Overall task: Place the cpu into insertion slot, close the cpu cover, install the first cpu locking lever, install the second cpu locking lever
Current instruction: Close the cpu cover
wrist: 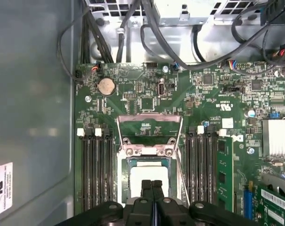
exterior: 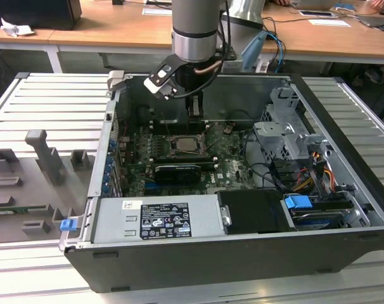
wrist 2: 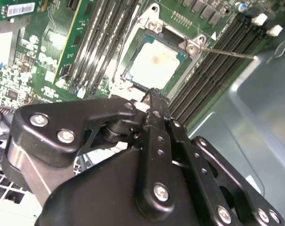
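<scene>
On the slatted metal table point(exterior: 46, 101) we see an open computer case point(exterior: 198, 272) lying on its side, with a grey moulded fixture tray point(exterior: 33, 183) on the exterior view's left of it. Wooden desks point(exterior: 116, 28) stand behind. The arm point(exterior: 194, 31) comes straight down into the case from above.

Inside the case, a grey power supply box point(exterior: 157, 218) fills the near edge. Beyond it lies the green circuit board point(wrist: 133, 89), with bundles of dark cables point(wrist: 180, 47) looping past its far edge. Long black memory slots point(wrist: 96, 169) run along both sides of the socket.

The gripper point(wrist: 152, 184) hangs low over the board, its tips just over the near edge of the socket. In both wrist views we see its two black fingers point(wrist 2: 157, 117) pressed flat against each other, with nothing between them. We cannot tell whether the tips touch the chip.

The cpu cover point(wrist: 149, 117) stands swung open on its hinge at the side of the socket away from the gripper, and we see green board through its cutout. The insertion slot point(wrist: 147, 161) lies uncovered, and the cpu point(wrist 2: 154, 63) sits flat inside it, pale metal face up, ringed by the slot's rim. A thin lever rod point(wrist 2: 227, 52) juts out from one socket corner across the memory slots, unlatched. A coin cell point(wrist: 105, 86) sits on the board beyond the cover.
</scene>
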{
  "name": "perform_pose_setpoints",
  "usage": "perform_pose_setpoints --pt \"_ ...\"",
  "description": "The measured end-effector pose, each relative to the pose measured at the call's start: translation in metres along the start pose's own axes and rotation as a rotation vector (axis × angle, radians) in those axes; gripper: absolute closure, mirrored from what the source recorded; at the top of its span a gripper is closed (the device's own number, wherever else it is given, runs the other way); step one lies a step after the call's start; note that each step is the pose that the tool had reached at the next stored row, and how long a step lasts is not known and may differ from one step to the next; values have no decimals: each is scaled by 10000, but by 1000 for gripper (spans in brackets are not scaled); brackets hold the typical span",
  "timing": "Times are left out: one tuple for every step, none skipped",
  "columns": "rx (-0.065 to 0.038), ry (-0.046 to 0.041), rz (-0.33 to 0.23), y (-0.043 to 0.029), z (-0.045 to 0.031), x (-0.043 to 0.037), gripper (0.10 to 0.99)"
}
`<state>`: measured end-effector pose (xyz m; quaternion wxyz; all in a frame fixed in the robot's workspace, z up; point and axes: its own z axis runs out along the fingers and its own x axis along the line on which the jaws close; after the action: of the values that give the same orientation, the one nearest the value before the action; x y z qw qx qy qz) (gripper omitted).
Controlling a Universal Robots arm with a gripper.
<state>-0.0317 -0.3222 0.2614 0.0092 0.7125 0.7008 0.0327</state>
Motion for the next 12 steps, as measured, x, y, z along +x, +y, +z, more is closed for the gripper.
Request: perform_pose_setpoints --pt "2 -3 2 69 -13 2 980" --pt "0 0 2 86 -84 4 980" --pt "1 -2 3 130 -83 5 980" --pt "1 -2 2 198 -79 6 980" --pt "1 -2 2 222 -78 6 980" --pt "2 -2 -12 244 -77 7 980" --pt "5 1 -58 290 -73 7 980" --pt "11 2 -91 344 -70 8 980" --pt "14 5 -127 370 -68 9 980" --pt "18 10 -199 395 -66 9 980" --pt "22 18 -333 438 -62 10 980" --pt "26 22 -387 459 -59 10 980"
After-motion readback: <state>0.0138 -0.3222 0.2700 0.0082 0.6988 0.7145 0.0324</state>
